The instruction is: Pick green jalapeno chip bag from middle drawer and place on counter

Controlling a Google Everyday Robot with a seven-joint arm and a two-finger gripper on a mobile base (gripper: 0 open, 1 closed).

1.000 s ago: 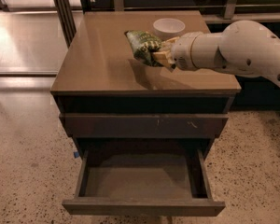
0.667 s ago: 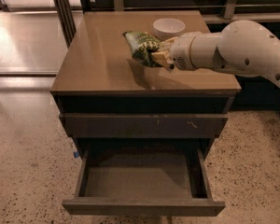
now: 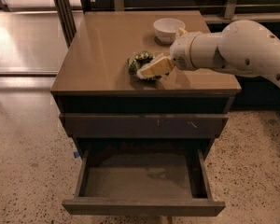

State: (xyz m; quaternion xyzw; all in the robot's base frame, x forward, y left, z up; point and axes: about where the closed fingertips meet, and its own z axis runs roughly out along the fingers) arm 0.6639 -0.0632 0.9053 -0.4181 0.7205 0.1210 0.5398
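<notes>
The green jalapeno chip bag lies crumpled on the tan counter, near its front edge and right of the middle. My gripper reaches in from the right on a white arm and is wide open by the bag, a little above the counter top. The middle drawer is pulled open at the bottom of the cabinet, and its grey floor is bare.
A white bowl stands at the back right of the counter, just behind my wrist. A shut drawer front with pale scratches sits above the open drawer. Speckled floor surrounds the cabinet, with glass panels at the left.
My gripper has opened and let go of the bag, which now rests on the counter top. The drawer and bowl have not moved.
</notes>
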